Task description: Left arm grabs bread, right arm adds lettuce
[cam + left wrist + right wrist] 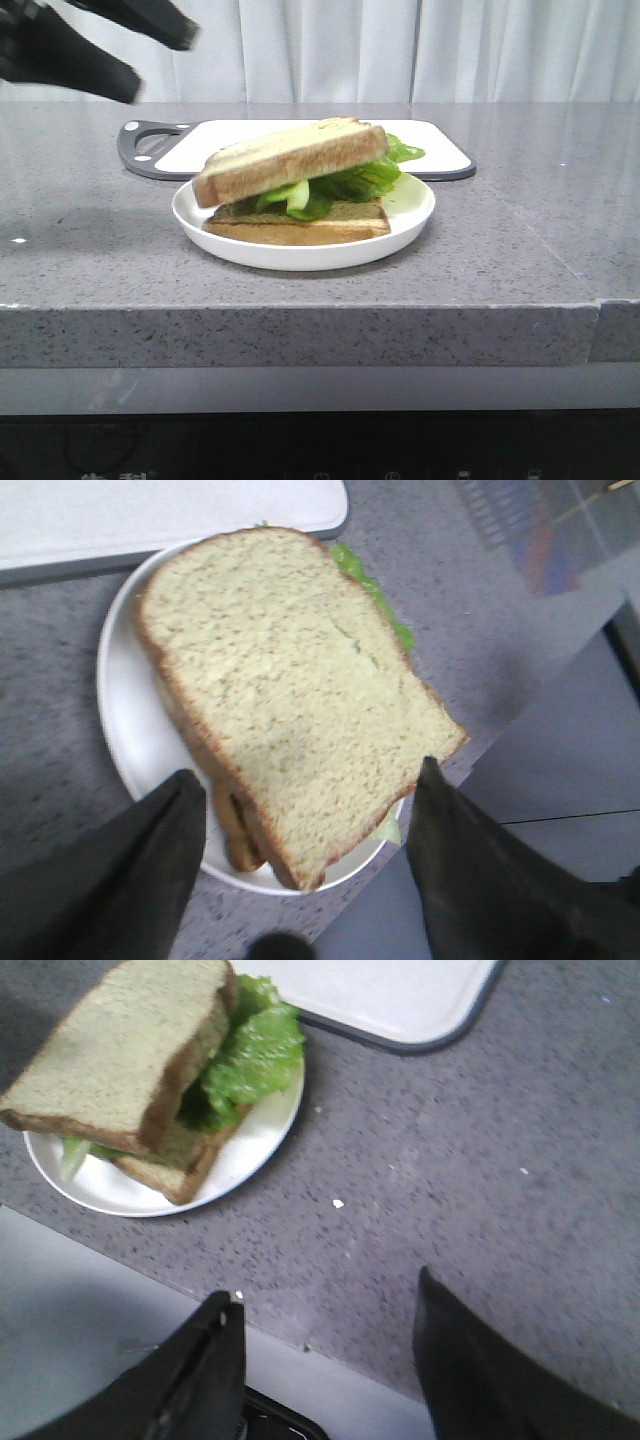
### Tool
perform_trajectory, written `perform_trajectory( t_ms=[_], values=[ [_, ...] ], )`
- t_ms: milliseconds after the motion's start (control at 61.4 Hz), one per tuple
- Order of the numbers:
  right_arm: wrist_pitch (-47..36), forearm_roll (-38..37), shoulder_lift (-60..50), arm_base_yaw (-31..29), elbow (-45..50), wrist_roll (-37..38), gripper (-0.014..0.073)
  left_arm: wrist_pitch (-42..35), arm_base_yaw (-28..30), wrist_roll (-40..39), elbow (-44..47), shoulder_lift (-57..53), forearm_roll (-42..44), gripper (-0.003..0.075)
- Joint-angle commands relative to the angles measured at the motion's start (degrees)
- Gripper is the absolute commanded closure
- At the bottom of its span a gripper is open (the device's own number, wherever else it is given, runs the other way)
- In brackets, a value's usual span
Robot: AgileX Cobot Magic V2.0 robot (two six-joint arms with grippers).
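The thick bread slice (295, 158) lies tilted on top of the green lettuce (350, 182), which rests on a thinner toasted slice (300, 222) on a white plate (300, 255). My left gripper (163, 68) is open and empty, raised up and to the left of the plate. In the left wrist view its fingers (308, 775) spread wide above the bread (290, 700), with the lettuce (375, 595) peeking out. My right gripper (328, 1290) is open and empty over the table's front edge, right of the plate (240, 1160), bread (120, 1050) and lettuce (250, 1055). It is out of the front view.
A white cutting board with a dark rim (430, 140) lies just behind the plate; it also shows in the left wrist view (150, 510) and the right wrist view (400, 995). The grey speckled counter (520, 230) ends in a front edge near the plate.
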Motion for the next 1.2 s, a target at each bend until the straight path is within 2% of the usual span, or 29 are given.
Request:
perform_trajectory(
  t_ms=[0, 163, 374, 619, 879, 928, 977, 1189],
  values=[
    [1.1, -5.7, -3.3, -0.1, -1.6, 5.7, 0.0187, -1.8, 0.8, -5.9, -2.1, -7.7, 5.4, 0.0279],
    [3.4, -10.7, -7.7, -0.1, -1.4, 12.1, 0.0187, -5.3, 0.9, -18.2, -2.1, -18.9, 24.6, 0.0279],
    [1.3, -10.7, -13.1, -0.1, 3.1, 13.8, 0.0187, -5.8, 0.9, -29.2, 1.6, -33.0, 41.3, 0.0279],
    [0.5, -10.7, -19.3, -0.1, 8.5, 13.3, 0.0187, -7.8, 0.9, -35.4, 11.1, -48.7, 51.4, 0.0279],
    [-1.8, -10.8, -23.1, -0.1, 11.1, 13.3, 0.0202, -11.4, 0.9, -35.9, 18.7, -58.1, 53.4, 0.0286],
    [-1.8, -10.8, -23.1, -0.1, 11.1, 13.3, 0.0239, -11.6, 0.9, -36.0, 19.4, -58.4, 53.4, 0.0316],
    [-1.9, -10.8, -23.1, -0.1, 11.1, 13.3, 0.0319, -11.6, 0.9, -36.0, 19.9, -58.4, 53.4, 0.0363],
    [-2.1, -10.8, -23.1, -0.1, 11.1, 13.3, 0.066, -12.8, 0.9, -36.0, 20.8, -58.4, 53.0, 0.065]
  ],
)
